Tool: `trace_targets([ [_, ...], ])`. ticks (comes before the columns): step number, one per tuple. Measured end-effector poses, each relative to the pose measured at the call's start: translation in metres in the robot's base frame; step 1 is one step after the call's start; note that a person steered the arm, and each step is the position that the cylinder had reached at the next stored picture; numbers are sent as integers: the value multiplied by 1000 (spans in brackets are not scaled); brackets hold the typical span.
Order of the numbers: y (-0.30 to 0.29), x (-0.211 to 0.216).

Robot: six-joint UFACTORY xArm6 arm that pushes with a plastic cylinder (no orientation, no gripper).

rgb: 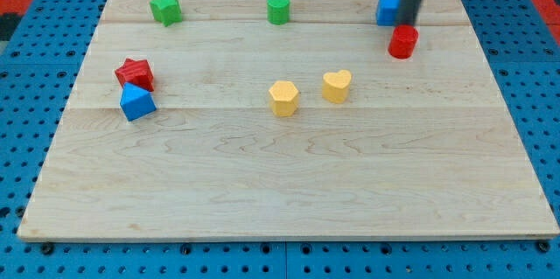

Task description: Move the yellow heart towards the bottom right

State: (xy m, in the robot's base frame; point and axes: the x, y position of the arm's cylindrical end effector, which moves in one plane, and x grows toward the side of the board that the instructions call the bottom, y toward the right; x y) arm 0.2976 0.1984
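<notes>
The yellow heart (337, 86) lies near the middle of the wooden board (289, 191), just right of a yellow hexagon block (283, 98). My tip (407, 24) is at the view's top right, at the right edge of a blue block (388, 10) and just above a red cylinder (403, 42). The tip is well up and to the right of the yellow heart, not touching it.
A green star (165, 8) and a green cylinder (278, 8) sit along the view's top. A red star (135, 73) and a blue triangular block (136, 102) sit together at the view's left. A blue pegboard (35, 69) surrounds the board.
</notes>
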Motion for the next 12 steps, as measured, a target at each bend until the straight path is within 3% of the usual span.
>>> trace_targets([
  [2, -10, 88],
  [4, -11, 40],
  [5, -22, 37],
  [8, -41, 42],
  [9, -86, 60],
  [11, -98, 98],
  [12, -126, 66],
])
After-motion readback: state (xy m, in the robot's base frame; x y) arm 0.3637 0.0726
